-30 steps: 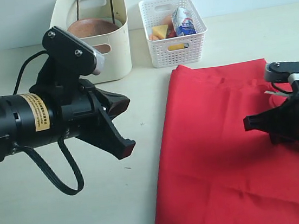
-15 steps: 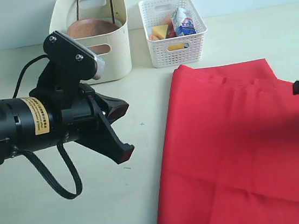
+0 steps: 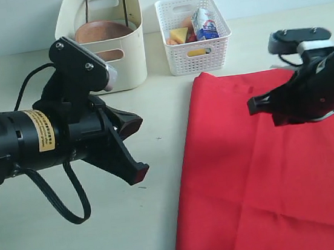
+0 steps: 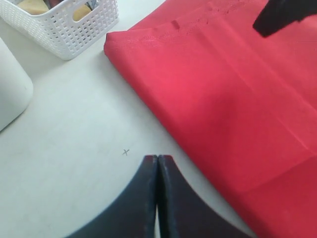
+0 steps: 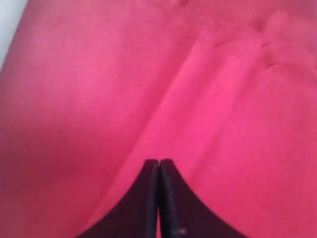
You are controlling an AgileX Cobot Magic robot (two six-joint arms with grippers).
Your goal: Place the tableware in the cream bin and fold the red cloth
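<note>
The right end effector (image 5: pixel 159 166), pressed together and empty like the left end effector (image 4: pixel 157 163), has swung back above the large bright-red fabric cloth (image 3: pixel 253 181) on the pale worktop (image 3: pixel 48 249); folding looks unfinished.

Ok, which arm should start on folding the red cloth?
Right, probably. The right gripper hangs shut directly over the red cloth, while the left gripper is shut above bare table beside the cloth's edge.
</note>
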